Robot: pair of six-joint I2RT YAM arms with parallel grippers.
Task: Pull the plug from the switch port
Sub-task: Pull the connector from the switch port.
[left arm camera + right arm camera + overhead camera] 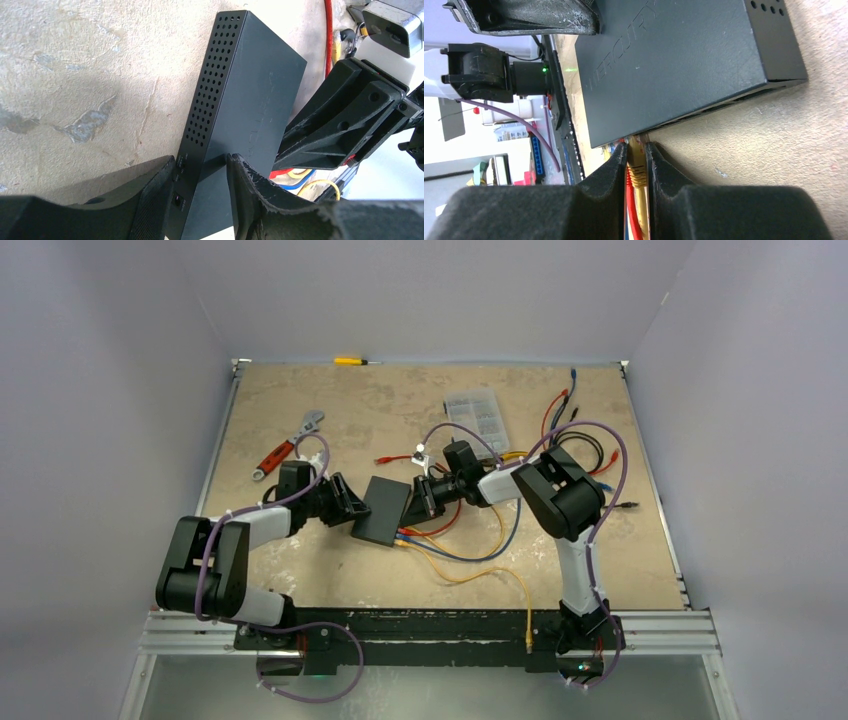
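The flat black switch [384,510] lies mid-table with red, blue and yellow cables leaving its right long edge. My left gripper [350,506] is closing on the switch's left side. In the left wrist view the switch [250,95] sits between my two fingers [252,192], which are closing on its left edge. My right gripper [420,502] is at the switch's right near corner. In the right wrist view it [637,152] is shut on a yellow plug [638,167] seated in the port edge of the switch [684,60]. A red cable [631,215] runs beside the plug.
A red-handled wrench [288,448] lies back left and a yellow screwdriver [350,361] lies at the far edge. A clear organiser box [475,412] and a tangle of loose cables [585,435] are back right. A yellow cable [500,575] loops toward the near rail.
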